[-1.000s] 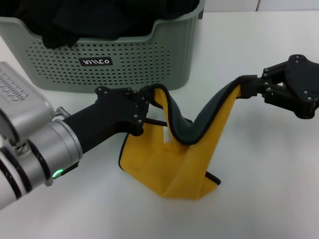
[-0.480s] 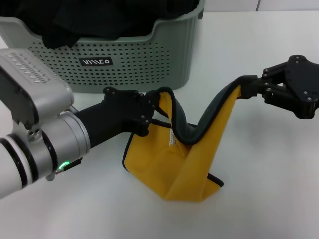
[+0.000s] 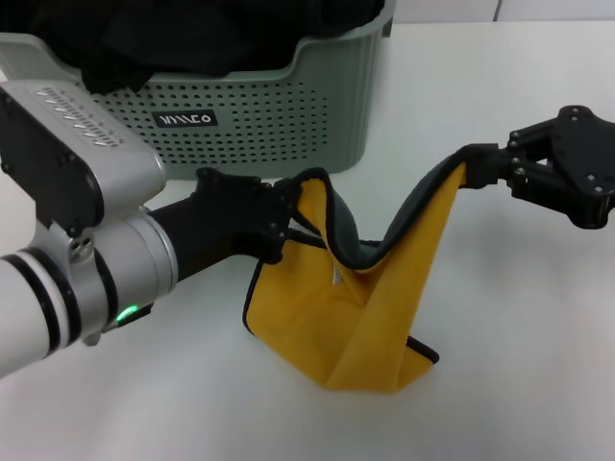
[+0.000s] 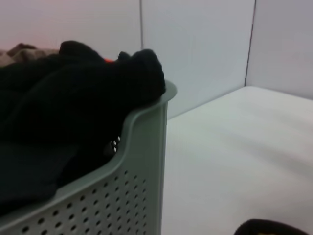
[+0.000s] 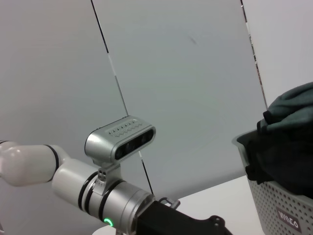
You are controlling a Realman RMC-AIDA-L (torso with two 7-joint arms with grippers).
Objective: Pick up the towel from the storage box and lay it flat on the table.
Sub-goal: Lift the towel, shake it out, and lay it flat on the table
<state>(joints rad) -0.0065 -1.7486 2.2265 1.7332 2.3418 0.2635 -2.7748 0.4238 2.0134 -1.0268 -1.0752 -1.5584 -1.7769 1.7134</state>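
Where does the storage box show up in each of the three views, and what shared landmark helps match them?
Head view: the storage box sits at the upper left, behind the left gripper.
Left wrist view: its perforated wall and curved rim fill the lower left.
Right wrist view: one corner shows at the lower right edge.
Shared landmark: the black fabric heaped in the box, seen in all three.

Head view: from above, angled down at the plain white worktop (image 3: pixel 519 327). Left wrist view: low, close beside the sage-green perforated plastic basket (image 4: pixel 117 196) — facing the wall. Right wrist view: level, towards the left arm — same basket (image 5: pixel 283 205) shared across all three.
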